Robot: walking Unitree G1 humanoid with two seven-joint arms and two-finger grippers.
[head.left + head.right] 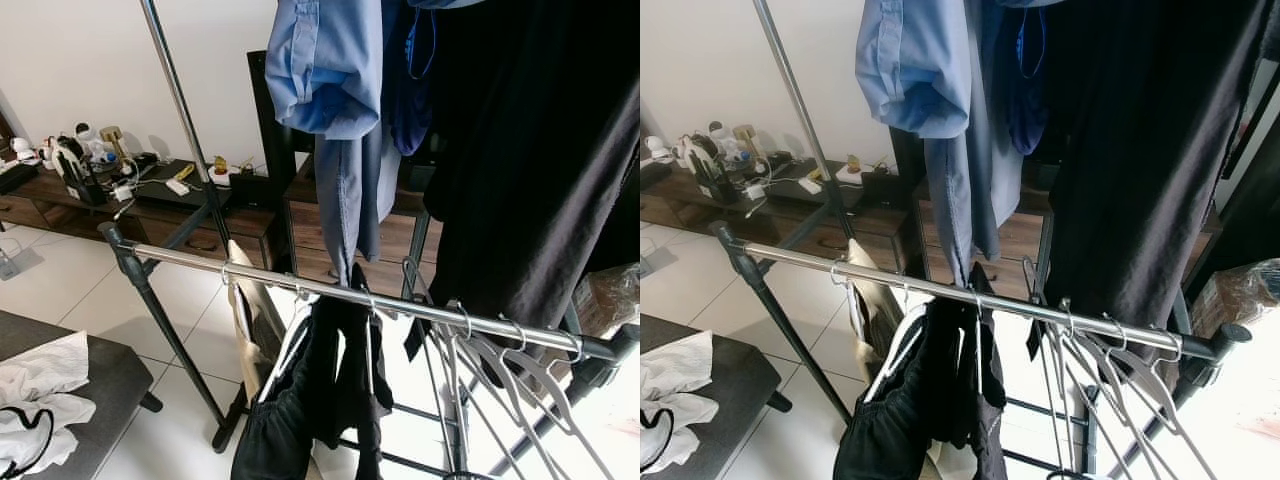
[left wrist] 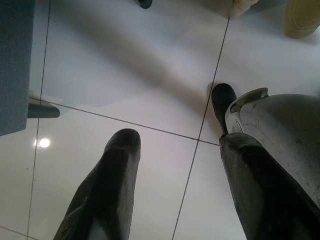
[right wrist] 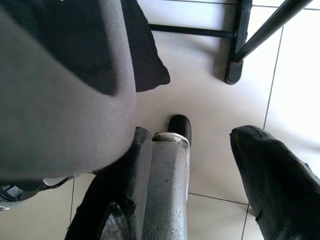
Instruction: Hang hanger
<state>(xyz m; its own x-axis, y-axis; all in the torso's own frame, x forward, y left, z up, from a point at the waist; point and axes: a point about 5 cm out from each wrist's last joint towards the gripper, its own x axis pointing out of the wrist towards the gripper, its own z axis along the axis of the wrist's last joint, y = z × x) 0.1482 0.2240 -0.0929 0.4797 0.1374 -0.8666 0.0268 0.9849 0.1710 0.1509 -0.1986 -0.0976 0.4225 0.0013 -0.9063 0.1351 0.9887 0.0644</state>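
Note:
A silver rail [image 1: 200, 262] of a clothes rack runs across in front of me. Several empty pale hangers [image 1: 500, 368] hang bunched at its right end. Black garments [image 1: 330, 395] and a beige bag [image 1: 243, 300] hang nearer its left half. From higher up hang a blue shirt [image 1: 330, 70] and a long black garment [image 1: 530, 150]. My left gripper [image 2: 175, 190] points down at the white tile floor, open, with nothing between its fingers. My right gripper [image 3: 195, 185] also hangs low over the floor, open and holding nothing, beside my silver leg [image 3: 167, 190].
A grey cushioned seat [image 1: 90, 385] with white clothes [image 1: 35, 395] stands at the lower left. A dark wooden sideboard [image 1: 150, 215] with small items runs along the back wall. The rack's black base bars and foot [image 3: 234, 65] rest on the tiles near my right gripper.

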